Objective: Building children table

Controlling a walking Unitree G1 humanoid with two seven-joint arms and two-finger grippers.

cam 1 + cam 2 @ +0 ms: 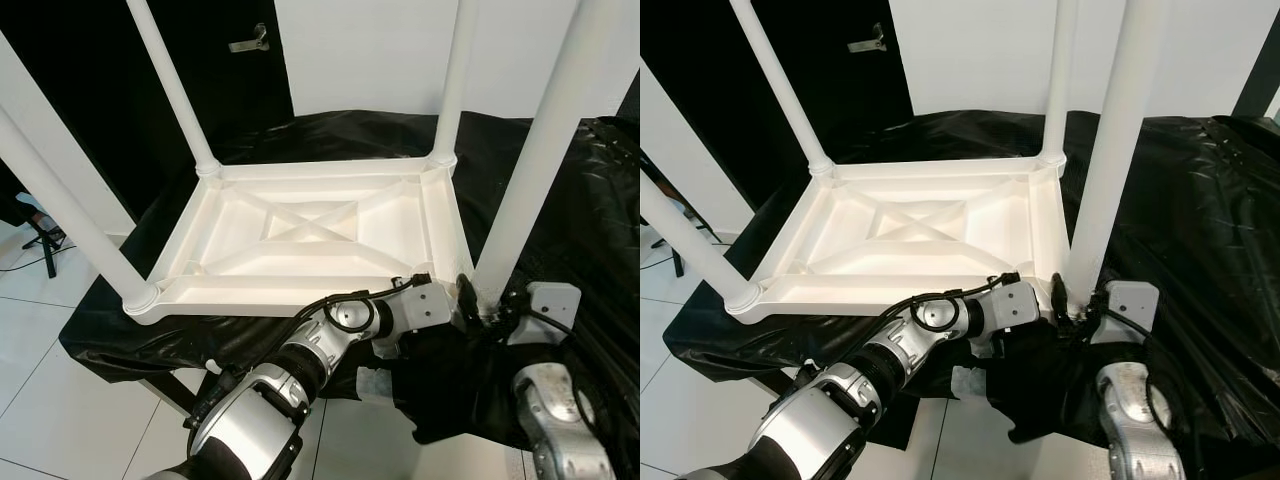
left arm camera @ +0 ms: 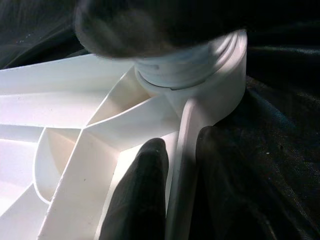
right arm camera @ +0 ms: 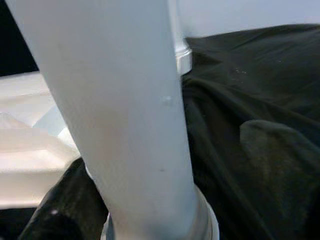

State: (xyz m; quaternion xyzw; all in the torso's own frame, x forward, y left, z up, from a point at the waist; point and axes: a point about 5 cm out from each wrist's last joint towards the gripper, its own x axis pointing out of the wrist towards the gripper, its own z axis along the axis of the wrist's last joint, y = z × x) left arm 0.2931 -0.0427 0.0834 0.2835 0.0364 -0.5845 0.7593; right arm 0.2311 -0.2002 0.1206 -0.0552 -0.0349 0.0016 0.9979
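You have the upturned white children's tabletop (image 1: 310, 240) lying on the black-draped table (image 1: 560, 200), your left gripper (image 2: 172, 187) clamping its rim beside the near-right leg (image 1: 530, 170) to steady it while your right gripper (image 1: 478, 300) is open around that leg's base.

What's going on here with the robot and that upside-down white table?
The robot is assembling a white plastic children's table that lies upside down on a black cloth, all four white legs pointing up. Its left gripper pinches the tabletop's rim at the near right corner. Its right gripper is at the base of the near right leg, seated in its corner socket.
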